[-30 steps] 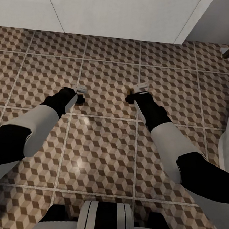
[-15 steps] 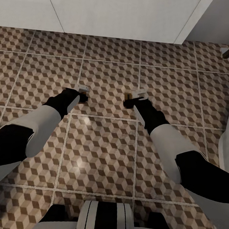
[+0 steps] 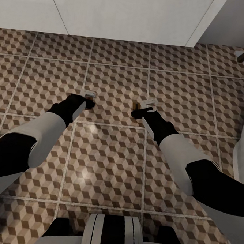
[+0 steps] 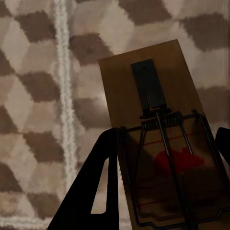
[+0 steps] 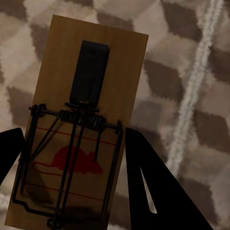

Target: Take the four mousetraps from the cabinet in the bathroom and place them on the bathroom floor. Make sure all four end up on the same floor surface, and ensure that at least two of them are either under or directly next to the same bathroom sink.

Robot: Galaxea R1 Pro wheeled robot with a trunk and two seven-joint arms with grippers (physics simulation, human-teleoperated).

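Both arms reach down over the bathroom floor (image 3: 108,154) of cube-pattern tiles. My left gripper (image 3: 88,99) (image 4: 165,139) is shut on a mousetrap (image 4: 177,81), a brown board with a dark wire spring and a red mouse print, one finger at each long edge. A second mousetrap (image 5: 122,67) sits the same way in my right gripper (image 3: 143,108) (image 5: 74,134); its brown end (image 3: 135,105) shows in the head view. Both traps hang close over the tiles. Whether they touch the tiles I cannot tell. The cabinet is out of view.
A white flat-fronted unit (image 3: 127,12) closes off the far edge of the floor; I cannot tell whether it is the sink's vanity. A white curved body (image 3: 243,157) stands at the right edge. My base (image 3: 111,235) is at the bottom.
The right gripper has come slightly back toward me and lower, and the brown end of its trap still shows. The left gripper has shifted a little to the right.
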